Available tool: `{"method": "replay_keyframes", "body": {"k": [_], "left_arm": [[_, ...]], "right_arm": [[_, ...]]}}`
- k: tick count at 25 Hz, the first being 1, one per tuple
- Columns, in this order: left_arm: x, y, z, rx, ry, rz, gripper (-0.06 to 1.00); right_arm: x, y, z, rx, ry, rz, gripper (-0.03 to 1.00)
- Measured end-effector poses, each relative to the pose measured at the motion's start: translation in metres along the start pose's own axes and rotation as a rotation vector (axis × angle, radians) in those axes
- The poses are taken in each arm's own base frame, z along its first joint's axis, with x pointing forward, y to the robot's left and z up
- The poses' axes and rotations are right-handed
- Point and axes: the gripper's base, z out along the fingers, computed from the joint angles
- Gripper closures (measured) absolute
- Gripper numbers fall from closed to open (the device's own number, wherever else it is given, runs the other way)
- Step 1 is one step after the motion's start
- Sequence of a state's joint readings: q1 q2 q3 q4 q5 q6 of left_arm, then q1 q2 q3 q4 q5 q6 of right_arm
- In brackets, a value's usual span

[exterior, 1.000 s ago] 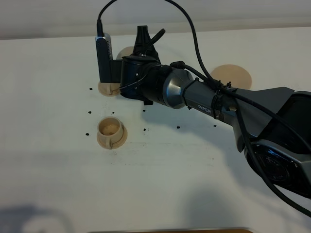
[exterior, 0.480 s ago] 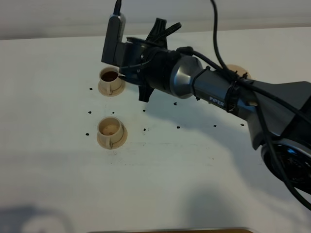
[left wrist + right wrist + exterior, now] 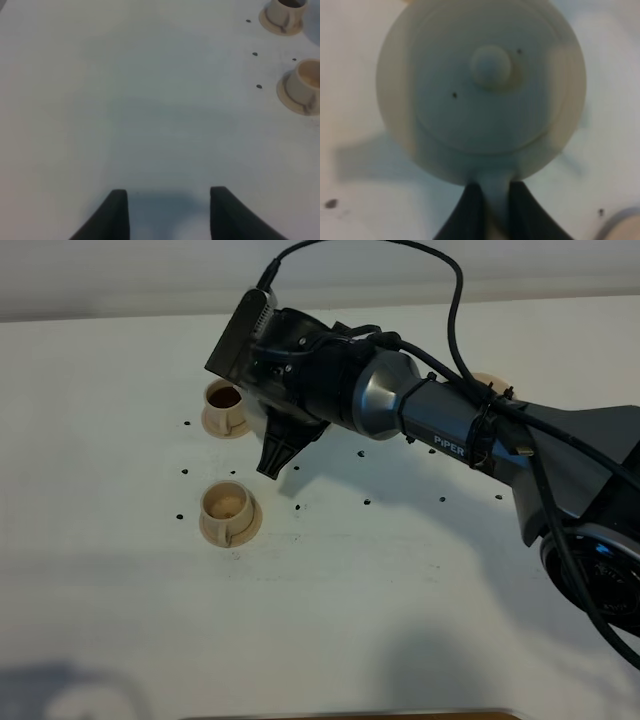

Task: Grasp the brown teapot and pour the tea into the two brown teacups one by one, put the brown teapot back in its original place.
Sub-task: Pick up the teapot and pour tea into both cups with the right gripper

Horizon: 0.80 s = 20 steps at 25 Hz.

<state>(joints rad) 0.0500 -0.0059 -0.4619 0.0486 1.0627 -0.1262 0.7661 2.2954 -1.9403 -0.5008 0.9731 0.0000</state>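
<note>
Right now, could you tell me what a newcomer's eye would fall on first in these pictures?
In the high view, the dark right arm stretches across the white table towards two teacups at that view's left: the far teacup holds dark liquid, the near teacup looks pale inside. In the right wrist view, the beige teapot fills the picture, knobbed lid towards the camera, its handle pinched in the right gripper.

Brown teapot (image 3: 480,90): smooth, matt beige-tan body and lid, ceramic-looking. Far teacup (image 3: 226,407) and near teacup (image 3: 230,513): 2 pieces in the same matt tan finish. Table (image 3: 120,620): smooth, matt white. Right arm (image 3: 388,405): glossy grey shell, black plastic-looking housings.
</note>
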Motion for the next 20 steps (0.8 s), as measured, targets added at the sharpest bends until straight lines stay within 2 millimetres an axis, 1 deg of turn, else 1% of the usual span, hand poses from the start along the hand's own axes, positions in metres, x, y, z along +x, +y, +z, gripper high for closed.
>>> {"method": "replay_keyframes", "body": {"k": [7,12,14,18,20], "left_arm": [[0.0,0.0,0.0,0.0,0.0,0.0,0.5],[0.0,0.0,0.0,0.0,0.0,0.0,0.5],[0.0,0.0,0.0,0.0,0.0,0.0,0.5],[0.0,0.0,0.0,0.0,0.0,0.0,0.5],[0.0,0.0,0.0,0.0,0.0,0.0,0.5]], "right_arm": [[0.008,-0.01,0.008,-0.117,0.018,0.134,0.88],[0.01,-0.015,0.012,-0.158,0.01,0.176,0.88],[0.01,-0.014,0.016,-0.176,0.004,0.187,0.88],[0.012,-0.008,0.035,-0.198,0.018,0.197,0.88],[0.014,-0.007,0.04,-0.2,0.027,0.196,0.88]]}}
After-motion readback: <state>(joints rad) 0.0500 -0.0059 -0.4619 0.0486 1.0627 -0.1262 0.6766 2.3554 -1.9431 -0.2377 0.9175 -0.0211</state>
